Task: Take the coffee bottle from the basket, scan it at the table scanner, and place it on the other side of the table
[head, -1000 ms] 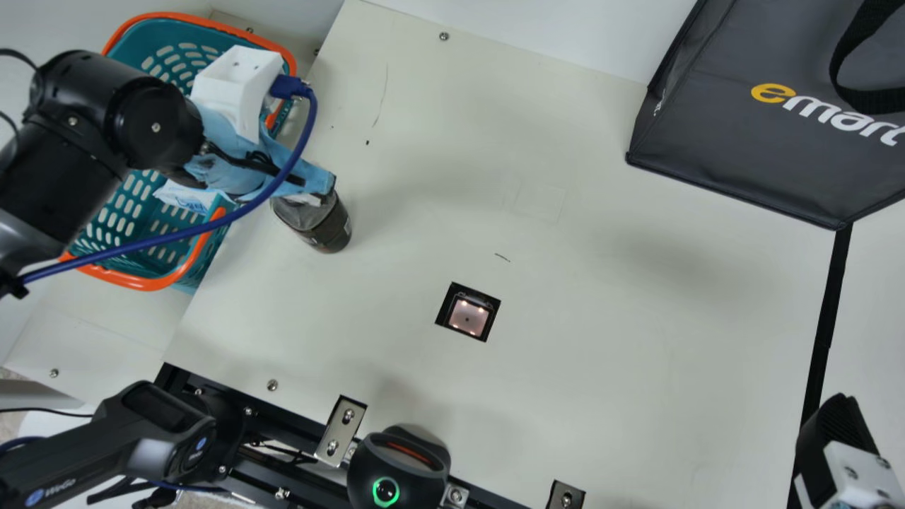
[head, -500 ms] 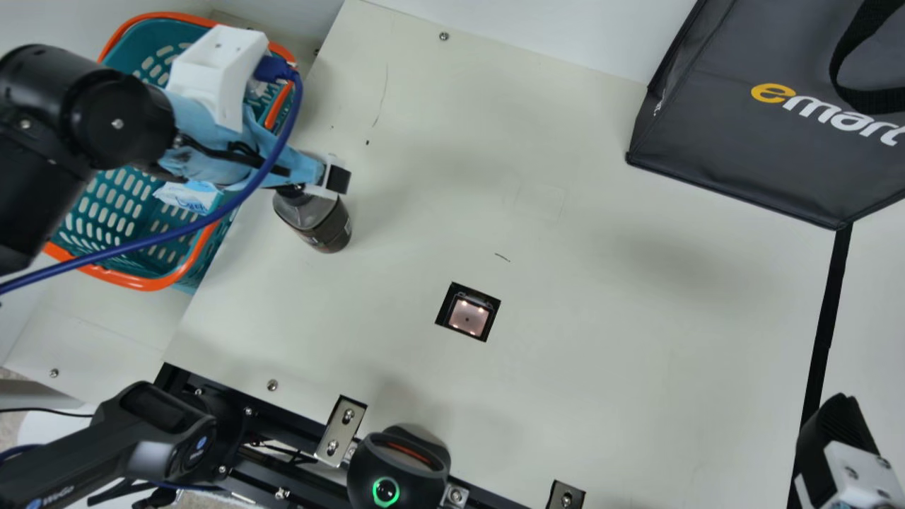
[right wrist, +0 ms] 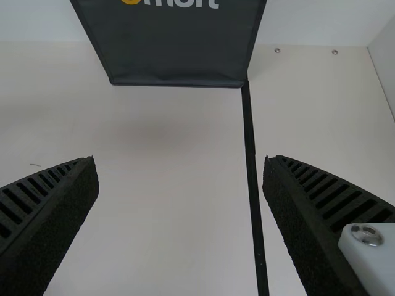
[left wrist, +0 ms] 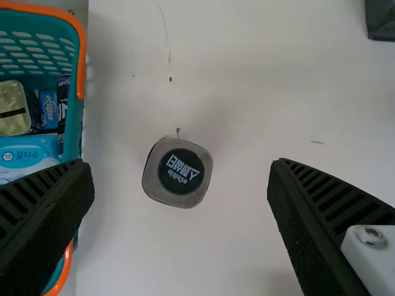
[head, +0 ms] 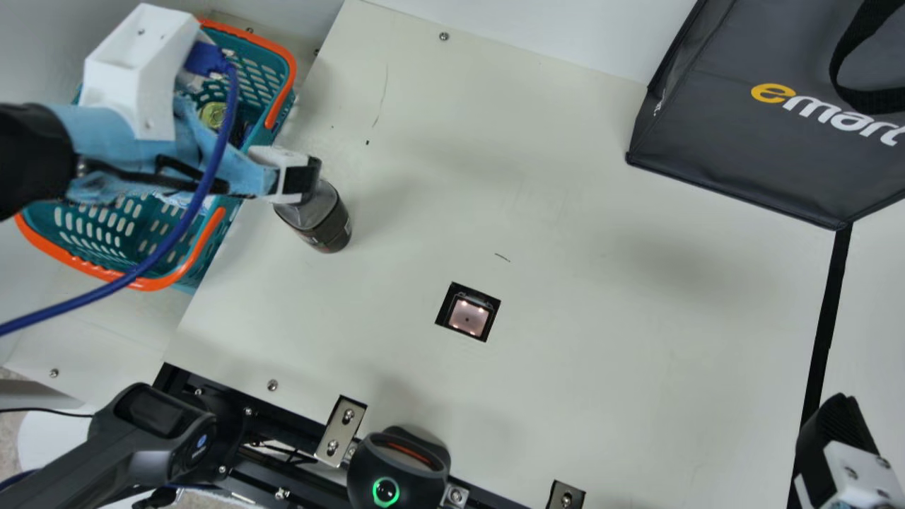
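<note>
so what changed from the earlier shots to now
The left arm drew back toward the main view's left, over the basket. Its gripper now stands open above the bottle; I can't tell whether it had hold of it earlier. The bottle, basket, scanner, bag and right gripper stayed put.

All three views look down at the same table [head: 601, 318], wrist views from nearer.

The left gripper [head: 293, 178] is above the left edge of the worktop [head: 601, 318], its fingers [left wrist: 336, 200] wide apart; the right gripper [head: 838, 431], also opened, is toward the right edge.
</note>
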